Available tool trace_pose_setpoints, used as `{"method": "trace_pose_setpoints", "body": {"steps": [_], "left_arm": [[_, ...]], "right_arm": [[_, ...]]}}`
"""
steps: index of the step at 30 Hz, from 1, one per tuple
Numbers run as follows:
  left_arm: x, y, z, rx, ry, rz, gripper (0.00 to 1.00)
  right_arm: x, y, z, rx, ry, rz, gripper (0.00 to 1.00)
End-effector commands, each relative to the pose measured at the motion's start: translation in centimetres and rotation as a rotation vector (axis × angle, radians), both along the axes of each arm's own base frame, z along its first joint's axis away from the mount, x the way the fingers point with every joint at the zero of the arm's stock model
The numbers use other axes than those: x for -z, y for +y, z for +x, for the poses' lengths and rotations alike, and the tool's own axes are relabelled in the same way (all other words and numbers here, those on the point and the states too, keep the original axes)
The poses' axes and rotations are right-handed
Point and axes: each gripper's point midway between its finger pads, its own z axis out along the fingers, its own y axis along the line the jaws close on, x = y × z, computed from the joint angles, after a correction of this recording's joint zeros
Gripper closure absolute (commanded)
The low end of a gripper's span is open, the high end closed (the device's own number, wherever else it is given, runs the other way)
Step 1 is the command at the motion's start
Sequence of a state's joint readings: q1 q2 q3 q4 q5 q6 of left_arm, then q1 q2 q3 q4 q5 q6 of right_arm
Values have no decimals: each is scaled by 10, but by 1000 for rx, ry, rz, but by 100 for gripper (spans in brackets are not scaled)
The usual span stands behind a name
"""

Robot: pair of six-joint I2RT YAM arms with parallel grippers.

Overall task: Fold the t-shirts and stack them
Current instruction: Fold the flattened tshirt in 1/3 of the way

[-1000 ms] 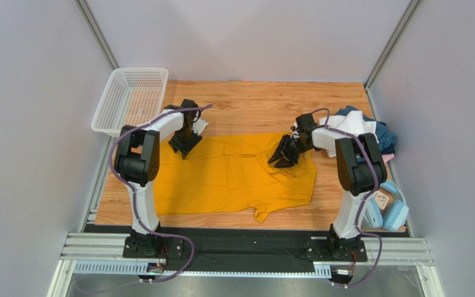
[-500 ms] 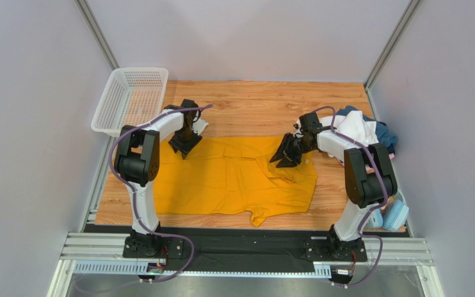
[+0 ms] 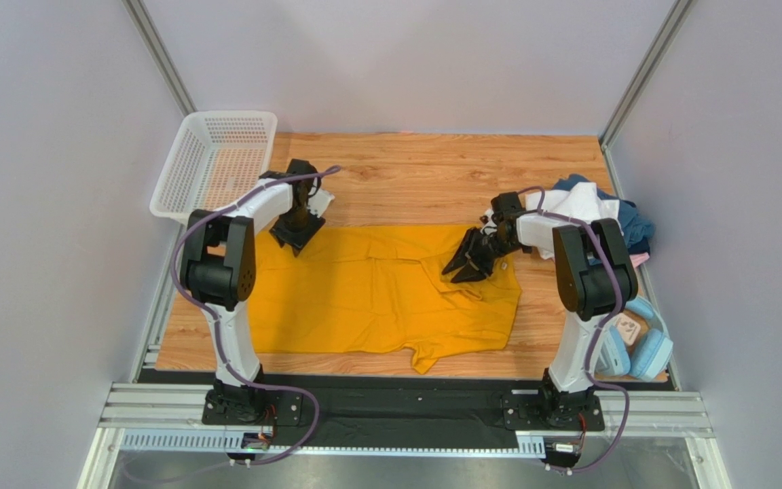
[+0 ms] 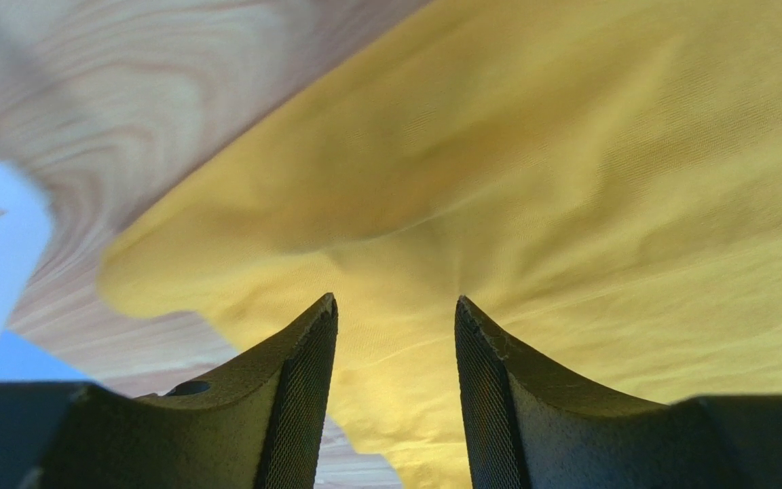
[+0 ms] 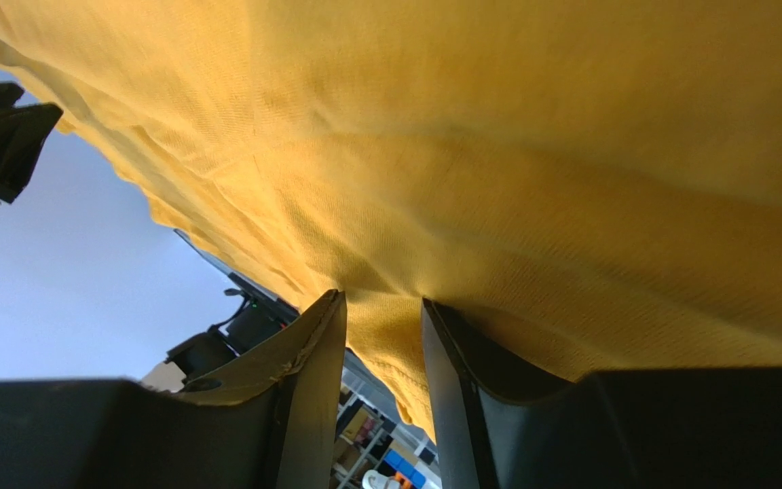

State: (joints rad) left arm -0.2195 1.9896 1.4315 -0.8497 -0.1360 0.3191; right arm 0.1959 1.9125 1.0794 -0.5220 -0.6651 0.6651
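The left gripper (image 4: pixel 395 302) has its jaws a modest gap apart with cloth lying beneath the fingertips. Creases fan out from that spot, and the gripper is open over the shirt near the far-left corner of the mustard-yellow t-shirt (image 3: pixel 385 290). The right gripper (image 5: pixel 383 297) has its jaws drawn to a narrow slot with a bunched fold of the same shirt caught between them. Here the cloth fills the top of the wrist view, though this side is still on the table (image 3: pixel 415 168). Between the two grippers the shirt's far edge runs nearly straight. This placing of the grippers is probably meant to tension the far edge and flatten the garment before any fold is made. Toward the arm bases the body of the shirt lies spread on the wood, though the part nearest the right gripper is rumpled and a flap sticks out at the near hem. Spreading therefore looks unfinished and folding not yet begun. Just outboard of the right gripper lies the heap of other t-shirts (image 3: pixel 594 209), white and dark blue with a pink edge, unfolded and awaiting their turn. Outboard of the left gripper stands the mesh basket (image 3: pixel 217 163), close to the shirt's far-left corner but apart from it. The headphones (image 3: pixel 650 346) rest beside the right arm's base, well clear of the cloth.
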Motion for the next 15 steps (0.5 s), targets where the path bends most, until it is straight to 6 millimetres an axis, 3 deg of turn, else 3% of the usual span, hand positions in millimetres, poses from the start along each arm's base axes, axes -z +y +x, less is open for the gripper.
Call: {"method": "trace_pose_setpoints", "body": {"steps": [1,6,9,12,14,15], "left_arm": [[-62,12,35,-59,-203,-46,46],[-61,12,45,-55,-183,-33,46],[-58,4,53,-65,-173,-71,46],[-59,-5,61,-78,-153,-106,46],[-67,-8,64,-88,-151,-119,47],[-75,-10,61,-84,-157,-138,47]], "right_arm": [[13,-16,43,57,-43,-19,60],[6,-27,79,119,-51,8,60],[17,-35,94,151,-18,13,60],[24,-28,98,146,9,32,62],[21,-26,95,124,-15,17,61],[8,-25,95,108,-55,-5,60]]}}
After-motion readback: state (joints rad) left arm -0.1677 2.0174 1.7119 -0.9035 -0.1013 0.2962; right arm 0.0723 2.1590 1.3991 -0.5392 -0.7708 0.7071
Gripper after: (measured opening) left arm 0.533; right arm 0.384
